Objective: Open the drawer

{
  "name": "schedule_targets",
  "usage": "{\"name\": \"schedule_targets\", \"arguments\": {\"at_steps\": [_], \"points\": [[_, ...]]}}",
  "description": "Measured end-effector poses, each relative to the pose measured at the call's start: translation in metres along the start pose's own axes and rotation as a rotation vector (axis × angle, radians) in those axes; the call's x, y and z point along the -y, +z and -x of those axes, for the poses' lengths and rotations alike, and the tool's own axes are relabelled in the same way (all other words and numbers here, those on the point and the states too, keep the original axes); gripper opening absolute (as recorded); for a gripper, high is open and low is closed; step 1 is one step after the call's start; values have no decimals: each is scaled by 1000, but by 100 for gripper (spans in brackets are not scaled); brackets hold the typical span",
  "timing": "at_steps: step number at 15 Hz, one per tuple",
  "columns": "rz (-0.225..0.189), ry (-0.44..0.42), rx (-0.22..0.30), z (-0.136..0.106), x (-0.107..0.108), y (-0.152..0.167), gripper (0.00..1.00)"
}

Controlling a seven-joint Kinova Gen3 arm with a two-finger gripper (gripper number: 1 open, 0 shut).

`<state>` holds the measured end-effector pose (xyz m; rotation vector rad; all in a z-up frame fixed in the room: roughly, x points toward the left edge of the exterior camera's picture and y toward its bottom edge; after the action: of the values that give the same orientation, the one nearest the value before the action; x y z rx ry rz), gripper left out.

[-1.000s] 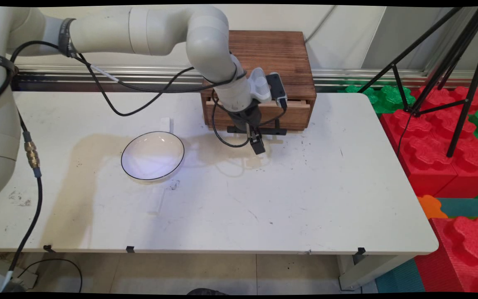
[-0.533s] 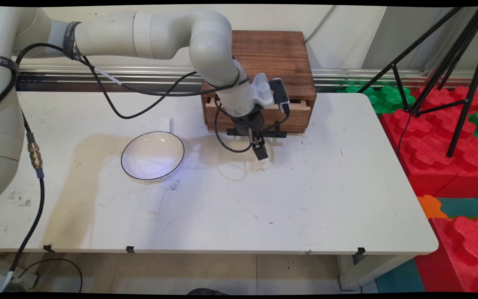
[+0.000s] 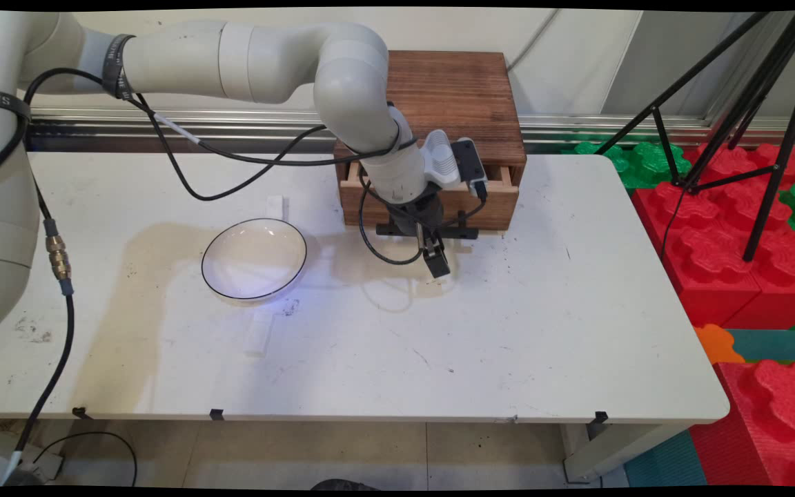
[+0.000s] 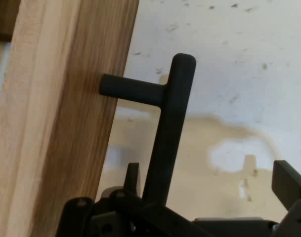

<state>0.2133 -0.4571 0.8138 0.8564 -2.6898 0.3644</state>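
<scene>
A brown wooden box (image 3: 453, 90) stands at the back of the white table (image 3: 542, 310), its drawer (image 3: 491, 200) pulled out a little. The drawer's black bar handle (image 3: 468, 231) sticks out from the front. My gripper (image 3: 437, 264) hangs at that handle, pointing down and forward. In the hand view the drawer front (image 4: 66, 123) fills the left and the handle (image 4: 172, 118) runs down into my gripper (image 4: 210, 173). Its left finger (image 4: 132, 175) sits between the bar and the wood, and the right finger (image 4: 288, 180) stands far off, so it is open. A white bowl with a dark rim (image 3: 254, 259) lies to the left.
Two small white blocks lie near the bowl, one behind it (image 3: 275, 205) and one in front (image 3: 258, 333). A black tripod (image 3: 749, 103) and red and green foam blocks (image 3: 735, 228) stand past the table's right edge. Black cables hang from the arm.
My gripper has moved toward the table's near side and slightly right, and the drawer has slid further out of the box with it. The bowl has stayed put.
</scene>
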Motion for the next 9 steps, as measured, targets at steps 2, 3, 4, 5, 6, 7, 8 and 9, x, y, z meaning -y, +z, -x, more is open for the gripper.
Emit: {"name": "schedule_targets", "arguments": {"at_steps": [2,3,4,5,6,7,8,9], "points": [[11,-3,2,1,-10,-2,100],[15,-4,3,1,-13,-3,100],[19,-5,4,1,-17,-3,100],[23,-7,5,2,-20,-4,100],[26,-8,6,2,-23,-4,100],[30,-10,8,3,-27,-5,100],[34,-11,10,3,-32,-5,100],[39,-13,11,4,-37,-6,100]]}}
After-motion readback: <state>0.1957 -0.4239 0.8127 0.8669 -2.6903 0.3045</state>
